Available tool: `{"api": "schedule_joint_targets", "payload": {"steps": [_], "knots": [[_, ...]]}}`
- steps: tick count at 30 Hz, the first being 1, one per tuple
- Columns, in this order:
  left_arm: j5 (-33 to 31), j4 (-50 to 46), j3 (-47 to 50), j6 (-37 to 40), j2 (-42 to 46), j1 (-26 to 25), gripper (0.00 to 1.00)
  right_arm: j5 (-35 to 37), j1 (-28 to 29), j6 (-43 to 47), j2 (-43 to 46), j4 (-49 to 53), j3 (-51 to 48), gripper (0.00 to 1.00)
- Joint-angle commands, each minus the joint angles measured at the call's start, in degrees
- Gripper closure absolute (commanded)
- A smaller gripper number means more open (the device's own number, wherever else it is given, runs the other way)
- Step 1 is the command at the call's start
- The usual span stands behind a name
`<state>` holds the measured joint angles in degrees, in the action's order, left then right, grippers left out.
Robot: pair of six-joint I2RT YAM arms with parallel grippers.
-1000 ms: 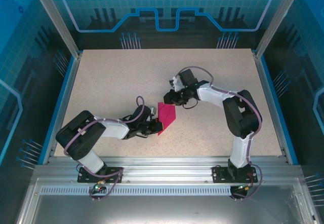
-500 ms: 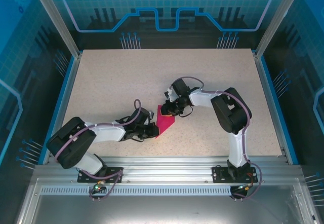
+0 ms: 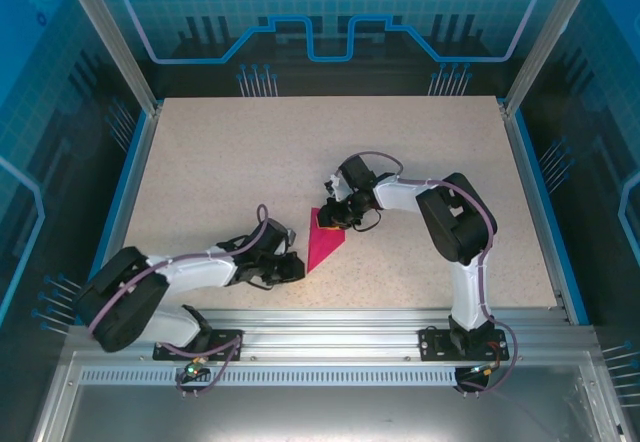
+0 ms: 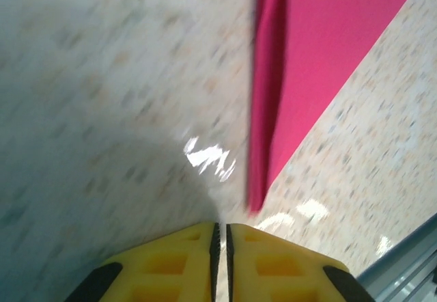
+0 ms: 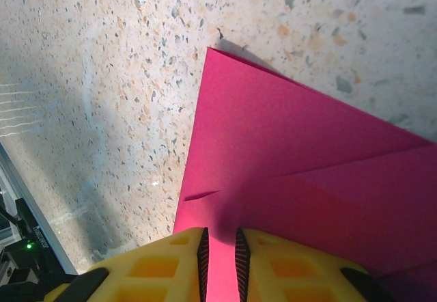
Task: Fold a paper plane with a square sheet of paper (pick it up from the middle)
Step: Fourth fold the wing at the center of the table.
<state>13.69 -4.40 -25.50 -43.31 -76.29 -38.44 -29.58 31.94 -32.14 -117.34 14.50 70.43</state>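
Folding is partway: paper (image 3: 325, 241) shows flaps and a point, no wings yet. Your right gripper (image 5: 218, 247) is over it with the jaws parted. Your left gripper (image 4: 220, 237) has jaws nearly together and empty, with the paper's tip just ahead.

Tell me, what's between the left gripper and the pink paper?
Nothing but a bare strip of speckled table. The left wrist view shows it between the left gripper and the pink paper tip.

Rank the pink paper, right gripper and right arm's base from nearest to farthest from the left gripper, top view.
From the left gripper:
1. pink paper, immediately right.
2. right gripper, at the paper's far end.
3. right arm's base, near-right table edge.
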Motion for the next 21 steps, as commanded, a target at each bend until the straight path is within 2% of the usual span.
{"api": "schedule_joint_targets", "payload": {"steps": [1,5,8,15,21], "knots": [[-0.4,-15.7,1.2,1.6,6.6,-0.5,0.82,3.2,0.4,-0.4,-2.3,1.5,-2.1,0.78],[-2.6,-16.9,-1.5,2.4,13.7,0.5,0.76,1.8,0.9,0.2,-1.0,1.4,-1.8,0.77],[-2.1,-14.7,-4.2,2.5,14.5,2.7,0.75,0.7,1.3,0.5,0.7,1.6,-1.3,0.76],[-1.7,-9.8,-14.3,4.6,4.6,3.4,0.81,2.4,0.9,0.1,8.7,2.6,-2.3,0.72],[-0.6,-7.2,-19.7,5.9,-4.8,3.4,0.87,5.0,-2.2,-1.6,15.3,2.6,-7.7,0.67]]}}
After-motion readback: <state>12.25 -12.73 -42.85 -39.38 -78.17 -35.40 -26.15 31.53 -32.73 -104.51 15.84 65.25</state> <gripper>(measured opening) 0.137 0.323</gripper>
